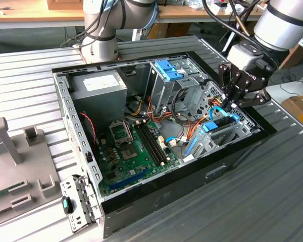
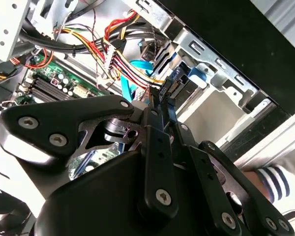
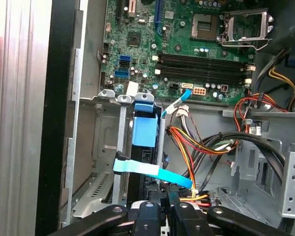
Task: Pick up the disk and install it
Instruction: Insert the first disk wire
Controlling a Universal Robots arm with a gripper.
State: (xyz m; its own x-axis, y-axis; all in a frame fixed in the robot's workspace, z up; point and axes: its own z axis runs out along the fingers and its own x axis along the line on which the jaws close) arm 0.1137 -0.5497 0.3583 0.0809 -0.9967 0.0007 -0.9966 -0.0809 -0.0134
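An open desktop computer case (image 1: pixel 156 201) lies on its side on a ribbed metal table (image 1: pixel 252 201), its interior facing up. In the exterior view the black pincer (image 1: pixel 233 105) hangs over the drive cage at the case's corner on the exterior view's right, its fingertips down among the cables just above the bay.

The disk (image 1: pixel 218 126) sits in that drive cage, standing on edge between the metal cage walls, with its blue carrier rails showing along its upper side. In the first wrist view the disk (image 3: pixel 144 132) appears as a dark slab in the slot with a bright blue carrier handle on top and a light blue flat cable (image 3: pixel 152 171) crossing over it. The pincer (image 3: pixel 161 209) is directly above the near end of the disk there, its 2 fingertips close together and nearly touching; whether they pinch anything between them I cannot tell. In the second wrist view the fingertips (image 2: pixel 160 101) point at a blue part of the carrier and a bundle of red, yellow and black power wires (image 2: pixel 123 61).

The green motherboard (image 1: pixel 136 151) covers the case floor, with 1 grey power supply box (image 1: pixel 98 85) at the far corner and a bare blue bracket (image 1: pixel 169 69) on the upright bay. A striped sleeve (image 2: pixel 275 182) rests beside the case in the second wrist view.
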